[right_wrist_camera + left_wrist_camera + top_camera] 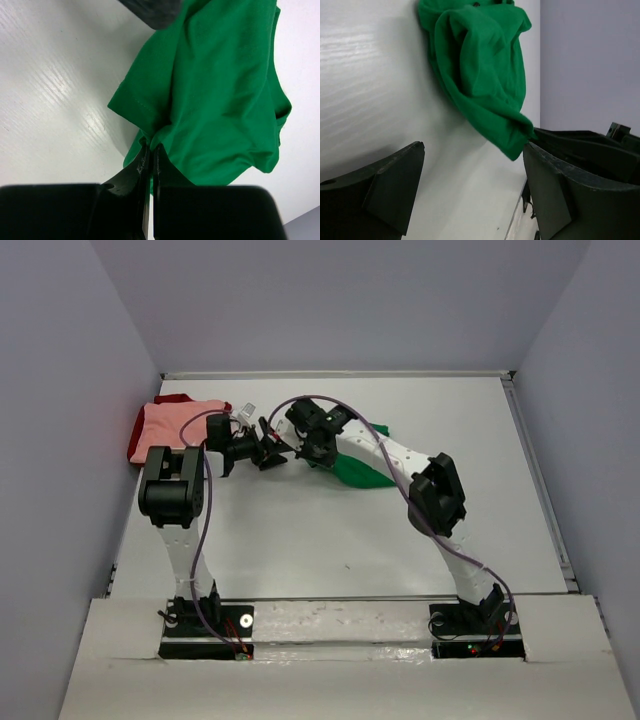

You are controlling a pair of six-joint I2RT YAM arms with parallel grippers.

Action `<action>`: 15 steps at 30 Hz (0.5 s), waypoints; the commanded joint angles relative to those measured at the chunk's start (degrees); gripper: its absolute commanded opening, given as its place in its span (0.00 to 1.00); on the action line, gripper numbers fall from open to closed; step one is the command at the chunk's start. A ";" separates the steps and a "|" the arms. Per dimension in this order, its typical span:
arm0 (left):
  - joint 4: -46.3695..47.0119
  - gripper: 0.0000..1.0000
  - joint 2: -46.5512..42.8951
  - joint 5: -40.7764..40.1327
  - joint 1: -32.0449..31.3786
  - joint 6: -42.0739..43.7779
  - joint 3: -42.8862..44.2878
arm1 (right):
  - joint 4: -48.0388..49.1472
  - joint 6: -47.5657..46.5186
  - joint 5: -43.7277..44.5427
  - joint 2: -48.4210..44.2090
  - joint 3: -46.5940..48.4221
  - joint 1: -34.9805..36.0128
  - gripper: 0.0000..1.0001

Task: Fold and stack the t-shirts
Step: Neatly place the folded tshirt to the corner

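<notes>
The bright green t-shirt (360,472) is bunched up at mid-table, partly hidden under my right arm. My right gripper (312,445) is shut on a fold of it near a sleeve hem, seen in the right wrist view (151,147) with the green cloth (225,100) hanging from the tips. My left gripper (276,452) is open just left of it; in the left wrist view (474,150) a corner of the green shirt (480,65) hangs by the right finger (555,190), not pinched. The salmon pink shirt (180,425) lies folded on the dark red shirt (172,398) at the far left.
The white table (300,540) is bounded by grey walls at the back and both sides. The stack of pink and dark red shirts lies against the left wall. The tip of a left finger (150,10) shows at the top of the right wrist view.
</notes>
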 commanded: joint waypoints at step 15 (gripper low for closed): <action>4.08 0.99 1.46 -7.08 -9.78 -8.96 1.37 | -2.32 0.43 0.02 1.10 4.26 1.86 0.00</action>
